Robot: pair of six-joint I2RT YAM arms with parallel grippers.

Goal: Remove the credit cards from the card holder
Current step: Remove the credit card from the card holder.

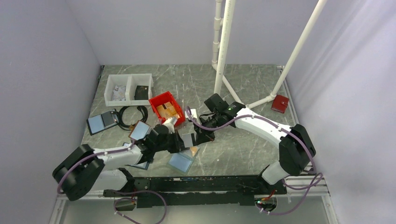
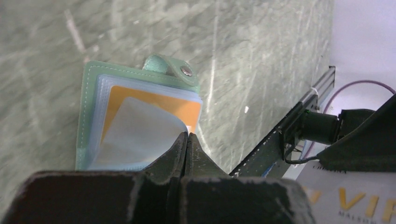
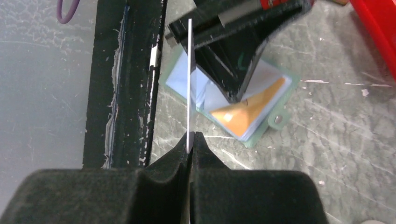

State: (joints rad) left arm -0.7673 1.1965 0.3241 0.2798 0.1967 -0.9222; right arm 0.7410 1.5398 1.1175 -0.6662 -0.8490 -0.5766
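**A:** Where does everything sit, biggest first?

**B:** The table (image 1: 243,149) is grey-green marbled stone. The card holder (image 2: 88,93) lies open and flat on it, near the arms' bases and close under both grippers. It has a teal edge all round, and its snap tab (image 2: 173,67) sticks out from one side.

**A:** How will it handle?

**B:** Light and floppy, I'd judge. It is soft clear pockets stitched into a soft cover, so it will likely lift or slide along with any card that drags. It wants pinning by the cover or a leaf while a card is drawn out through the pocket's mouth.

**A:** And the cards?

**B:** The orange card (image 2: 154,100) sits in a pocket, partly covered by a curled leaf (image 2: 140,130). It looks thin, stiff and slick. It is best taken at an exposed edge or corner, pinched flat across its faces. The pale card (image 3: 189,70) is out of the holder, held just beside it and edge-on to the right wrist camera.

**A:** The grippers?

**B:** The right gripper (image 3: 190,137) is clamped on the near edge of that pale card — a narrow bite, so the card could pivot. The left gripper (image 2: 187,137) has its jaws together, tips at the corner of the curled leaf. Whether they pinch the leaf or merely touch it, I cannot tell.
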